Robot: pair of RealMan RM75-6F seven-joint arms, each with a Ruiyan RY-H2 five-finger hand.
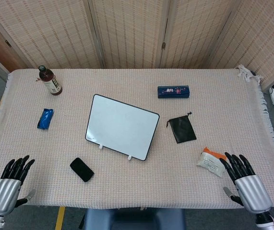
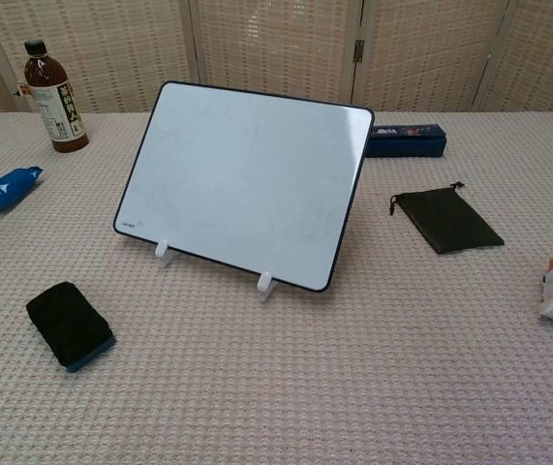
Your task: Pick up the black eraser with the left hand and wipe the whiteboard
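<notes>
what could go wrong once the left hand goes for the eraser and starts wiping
1. The whiteboard leans on two small white clips; wiping pressure could push it over or slide it along the cloth.
2. The black eraser lies flat on the woven tablecloth, so the left hand may catch cloth or nudge it away instead of gripping it.

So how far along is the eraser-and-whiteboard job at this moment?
Nothing looks done yet. The black eraser lies untouched on the table in front of the whiteboard. The left hand rests open at the table's near edge, holding nothing; the right hand likewise. Reaching, grasping and wiping are all left.
</notes>
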